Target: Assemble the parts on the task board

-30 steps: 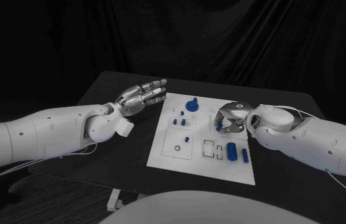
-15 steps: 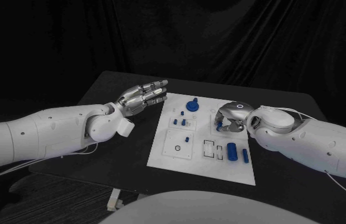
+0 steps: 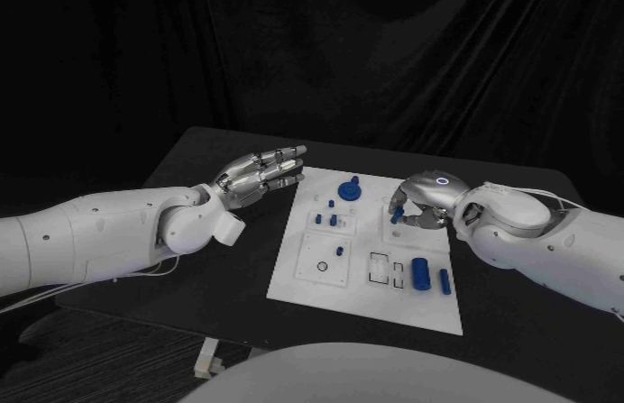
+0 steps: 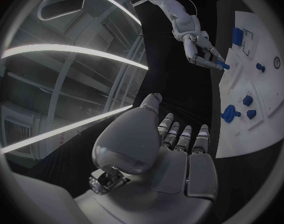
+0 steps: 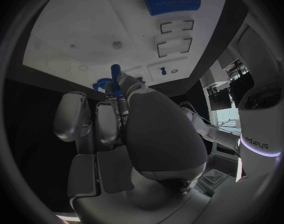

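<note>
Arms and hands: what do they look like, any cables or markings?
Both arms have smooth white rounded shells. Thin pale cables run along the right arm and under the left arm. The left hand and right hand are silver metal; the right hand carries a small glowing blue ring.

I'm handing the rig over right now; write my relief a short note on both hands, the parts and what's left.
Left hand: holds nothing, fingers apart, above the table left of the task board.
Right hand: above the board's right half, pinching a small blue peg in its fingers.
Parts: knobbed piece near the far edge; cylinder and a thinner bar lying at near right; small pegs mid-board.
Done: peg picked up. Left: seat it, then the loose parts.
</note>
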